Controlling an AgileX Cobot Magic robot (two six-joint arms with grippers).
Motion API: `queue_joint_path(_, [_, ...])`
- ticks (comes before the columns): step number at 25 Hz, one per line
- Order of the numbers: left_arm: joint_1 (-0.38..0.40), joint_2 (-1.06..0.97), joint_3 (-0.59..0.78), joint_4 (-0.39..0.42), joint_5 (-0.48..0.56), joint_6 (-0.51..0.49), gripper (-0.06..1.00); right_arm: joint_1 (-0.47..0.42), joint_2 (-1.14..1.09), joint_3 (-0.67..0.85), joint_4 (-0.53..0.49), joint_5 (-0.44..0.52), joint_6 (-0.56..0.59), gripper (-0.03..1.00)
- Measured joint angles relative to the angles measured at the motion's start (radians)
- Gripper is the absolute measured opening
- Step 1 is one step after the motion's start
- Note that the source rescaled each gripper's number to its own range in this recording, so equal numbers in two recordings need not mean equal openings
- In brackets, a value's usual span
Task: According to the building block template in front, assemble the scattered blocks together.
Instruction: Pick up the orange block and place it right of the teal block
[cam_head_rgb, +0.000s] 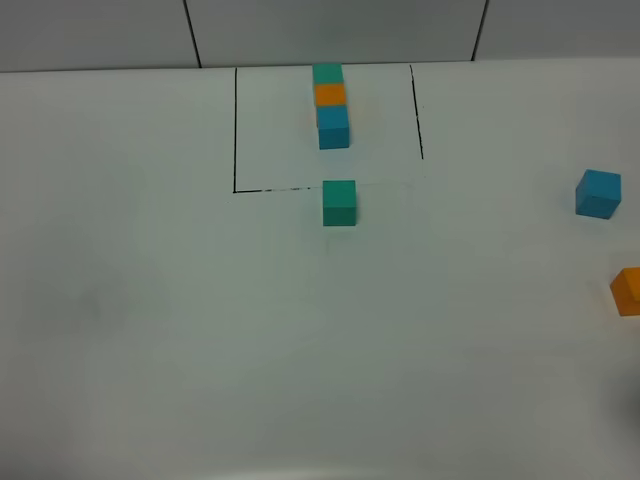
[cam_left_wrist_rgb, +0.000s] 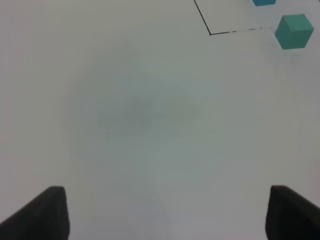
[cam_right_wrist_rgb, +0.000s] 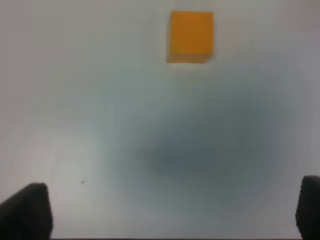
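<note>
White table (cam_head_rgb: 150, 330) carrying black frame (cam_head_rgb: 235, 130) enclosing template (cam_head_rgb: 331, 104); teal cube (cam_head_rgb: 339, 202) sitting at its edge. Orange cube (cam_right_wrist_rgb: 190, 36) lying ahead of right gripper (cam_right_wrist_rgb: 170, 205), fingers spread wide; left gripper (cam_left_wrist_rgb: 167, 207) also gaping, empty.

On my desk (cam_head_rgb: 150, 350) I count one teal-green cube (cam_head_rgb: 339, 202), one orange cube (cam_head_rgb: 627, 291) and one blue cube (cam_head_rgb: 598, 193), three loose in all, plus one template row (cam_head_rgb: 331, 105) of three joined cubes.
</note>
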Motion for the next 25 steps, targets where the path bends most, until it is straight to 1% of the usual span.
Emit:
queue_joint_path(4, [0.0,0.0,0.0,0.0,0.0,0.0,0.79,0.0,0.213,-0.058,-0.064,-0.036,-0.008,0.99])
queue_joint_path(6, [0.0,0.0,0.0,0.0,0.0,0.0,0.79,0.0,0.299,-0.068,-0.07,-0.082,-0.021,0.99])
queue_joint_path(10, [0.0,0.0,0.0,0.0,0.0,0.0,0.79,-0.014,0.425,-0.071,-0.058,-0.207,-0.027,1.0])
queue_joint_path(12, [0.0,0.0,0.0,0.0,0.0,0.0,0.79,-0.037,0.475,-0.072,-0.053,-0.246,-0.033,1.0])
queue_joint_path(20, [0.0,0.0,0.0,0.0,0.0,0.0,0.79,-0.09,0.625,-0.072,-0.015,-0.353,-0.073,1.0])
queue_joint_path(25, [0.0,0.0,0.0,0.0,0.0,0.0,0.79,-0.136,0.678,-0.072,0.007,-0.384,-0.1,1.0])
